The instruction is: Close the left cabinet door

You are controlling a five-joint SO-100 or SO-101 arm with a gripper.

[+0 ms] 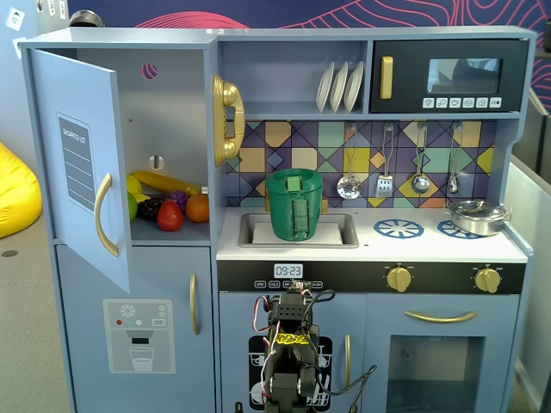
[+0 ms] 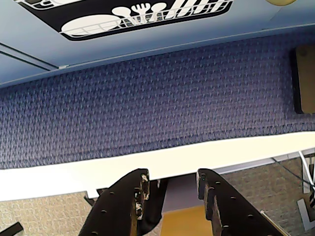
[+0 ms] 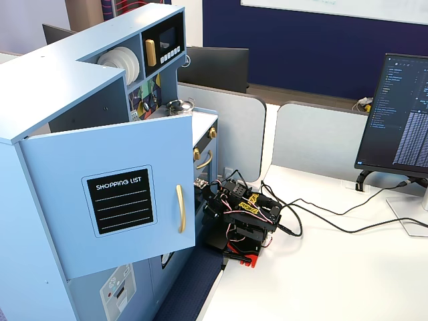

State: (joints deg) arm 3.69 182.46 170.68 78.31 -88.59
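Two fixed cameras show me the large light-blue wooden cabinet door with the black "SHOPPING LIST" panel and curved gold handle (image 1: 79,163) standing wide open at the upper left of the light-blue toy kitchen (image 1: 284,344). Behind it, the compartment holds a pile of toy fruit (image 1: 165,205).

From the side camera, the door (image 3: 110,204) swings out over the white surface (image 3: 321,274), and my folded black arm (image 3: 242,217) sits just beside the kitchen's front, well clear of the door.

On the wrist camera my black fingers (image 2: 170,199) are spread a little, with nothing between them. They point at a strip of blue textured mat (image 2: 147,103) that runs along the kitchen's base.

Around the rig I see grey desk partitions (image 3: 231,117), a dark-blue wall (image 3: 314,47), a lit monitor (image 3: 398,117) on the right, and black cables (image 3: 334,217) trailing across the surface. A yellow beanbag (image 1: 15,194) sits at the left edge of the front camera.
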